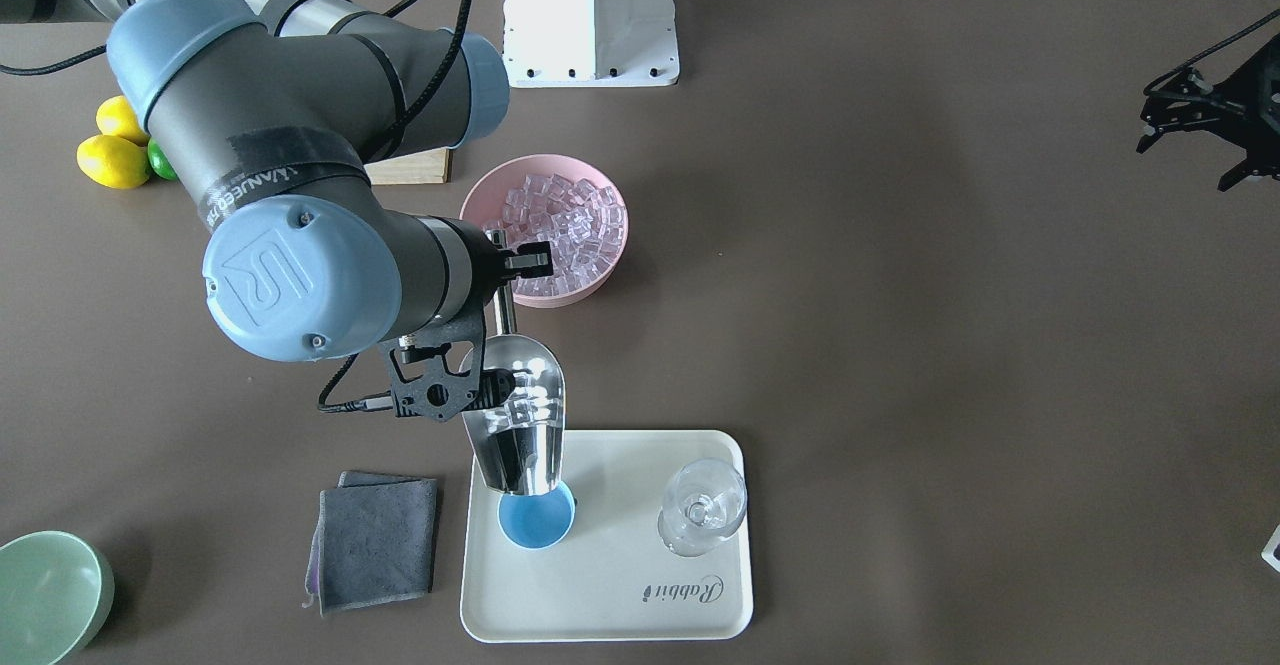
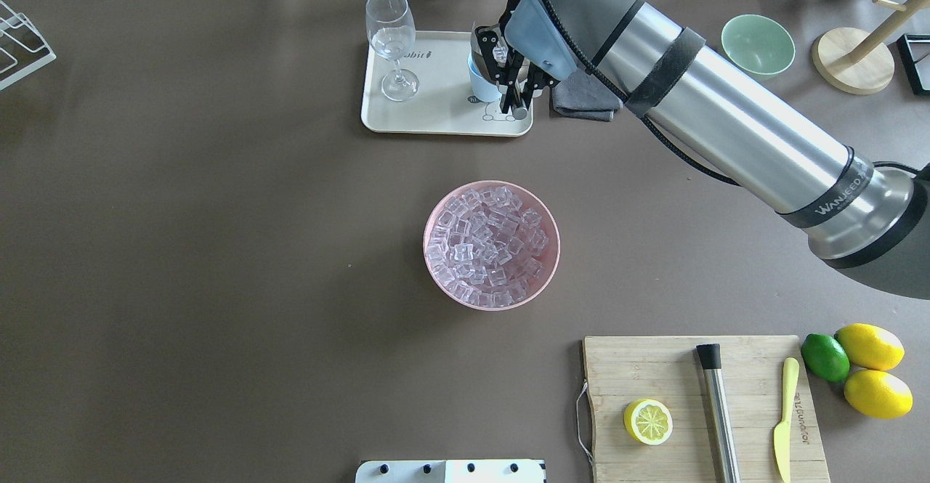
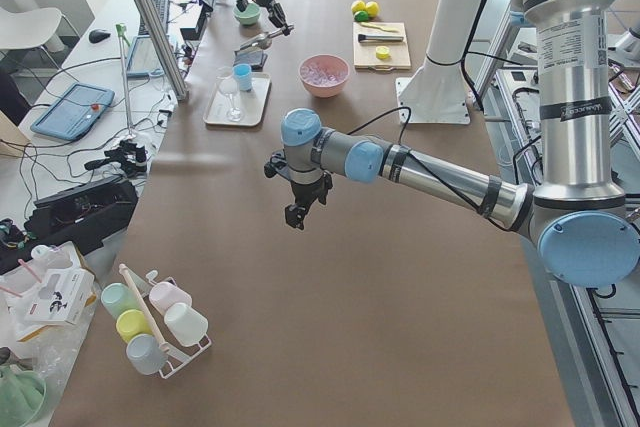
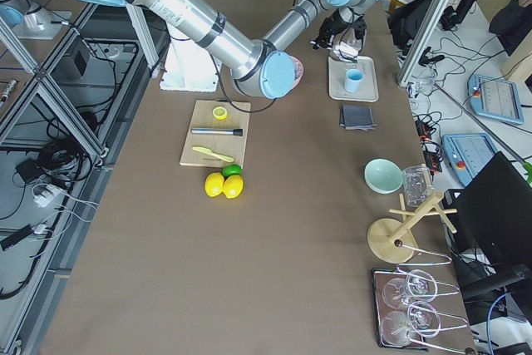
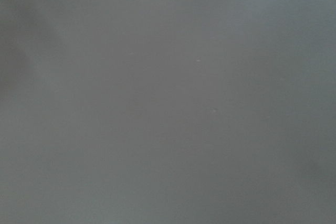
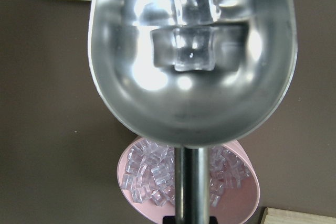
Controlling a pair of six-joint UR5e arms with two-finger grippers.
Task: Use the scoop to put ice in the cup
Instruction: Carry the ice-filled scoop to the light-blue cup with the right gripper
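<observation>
So that ice (image 6: pixel 193 56) can slide into the cup (image 1: pixel 540 530) at lower centre, the right gripper (image 1: pixel 508 270) clamps the scoop (image 1: pixel 520 435) tilted.

- A long brown matte table (image 2: pixel 218 250) fills most views, evenly lit, with only soft shadows on it.
- A dark grey floor (image 4: pixel 41 288) lies alongside the table in the right side view.
- A slanting aluminium frame post (image 3: pixel 152 17) stands at the table's edge.
- A white chair (image 3: pixel 25 32) sits by a pale side desk (image 3: pixel 100 62).
</observation>
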